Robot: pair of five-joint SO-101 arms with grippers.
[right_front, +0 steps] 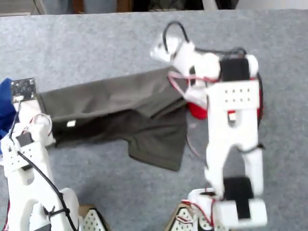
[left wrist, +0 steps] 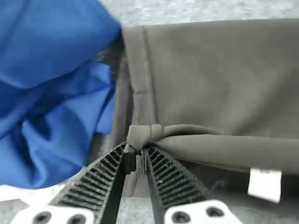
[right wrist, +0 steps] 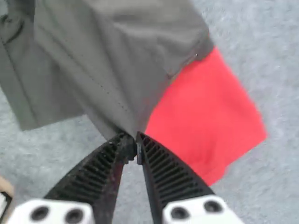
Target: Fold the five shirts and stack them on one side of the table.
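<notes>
Grey surface (right_front: 96,43) w/ dark grey shirt (right_front: 115,106) stretched across middle, btwn both arms. Left wrist view: left pincer (left wrist: 139,156) clamped on its bunched edge, blue shirt (left wrist: 46,93) just beside. Right wrist view: right pincer (right wrist: 136,144) clamped on the other end, red shirt (right wrist: 205,126) beneath.

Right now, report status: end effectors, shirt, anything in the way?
Left end effector shut on dark shirt. Right end effector shut on it too. Blue shirt, red shirt lie alongside.
</notes>
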